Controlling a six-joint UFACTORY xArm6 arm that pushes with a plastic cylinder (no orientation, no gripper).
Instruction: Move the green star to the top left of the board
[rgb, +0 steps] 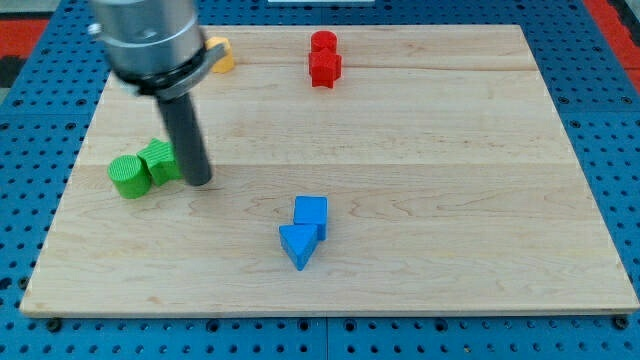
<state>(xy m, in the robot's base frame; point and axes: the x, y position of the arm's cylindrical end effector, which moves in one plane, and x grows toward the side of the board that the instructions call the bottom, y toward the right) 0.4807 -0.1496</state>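
The green star (160, 161) lies at the view's left, mid-height on the wooden board (420, 150). It touches a green cylinder (128, 176) on its lower left. My tip (199, 182) is down on the board right next to the star's right side, close to or touching it. The rod rises from there to the arm's grey body at the view's top left.
A red block pair (323, 59) sits at the top centre. A blue cube (311, 213) and a blue triangle (297, 244) touch each other at bottom centre. A yellow block (220, 54) at the top left is partly hidden behind the arm.
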